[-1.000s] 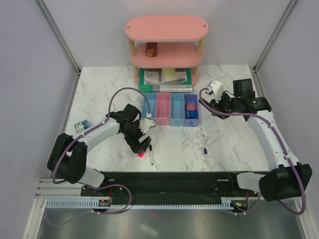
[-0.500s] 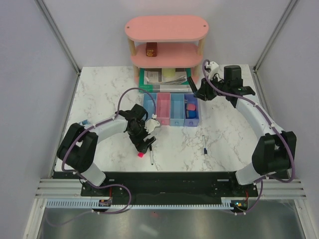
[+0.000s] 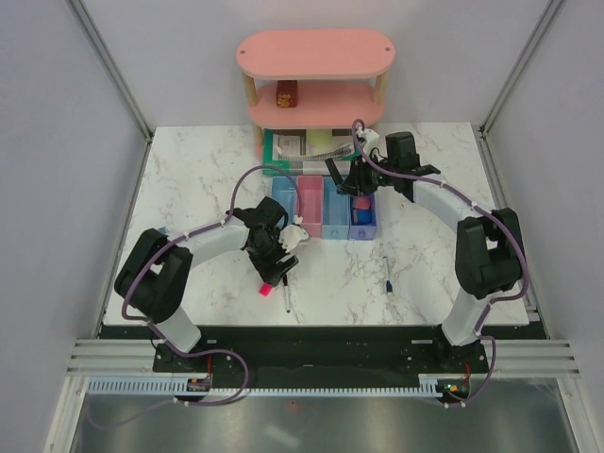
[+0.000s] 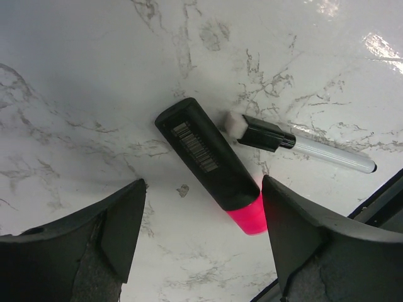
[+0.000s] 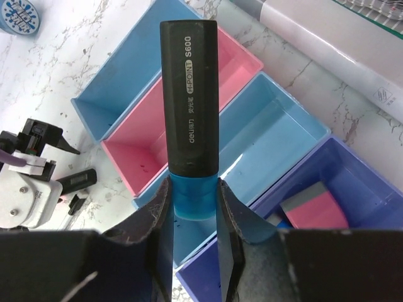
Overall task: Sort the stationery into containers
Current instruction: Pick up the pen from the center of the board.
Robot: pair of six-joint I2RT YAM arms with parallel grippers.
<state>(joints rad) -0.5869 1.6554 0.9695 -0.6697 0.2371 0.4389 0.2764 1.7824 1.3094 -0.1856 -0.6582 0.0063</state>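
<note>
**While the right claw (image 5: 192,201) grips one highlighter, the left claw (image 4: 203,182) stands spread over another**

The right claw is clenched on the blue end of a black-and-blue plastic highlighter (image 5: 189,100), whose barrel reads "deli H-POINT S600". The highlighter is held above a row of four joined rectangular plastic trays. In order, these are a light blue tray (image 5: 94,107), a pink tray (image 5: 151,135), a second light blue tray (image 5: 271,138) and a purple-blue tray (image 5: 359,182). In the purple-blue tray lies one pink eraser in a grey sleeve (image 5: 315,211).

The left claw is released, with one finger on either side of a black highlighter with a pink end (image 4: 211,163). This highlighter lies on the white marble table (image 4: 75,75) and bears a barcode label.

Two thin pens are seen. The black-capped pen (image 4: 302,148) lies just beside that highlighter, and the second pen (image 3: 387,276) lies well apart, nearer the right arm. One round blue patterned tape roll (image 5: 19,12) rests on the table apart from the trays.
</note>
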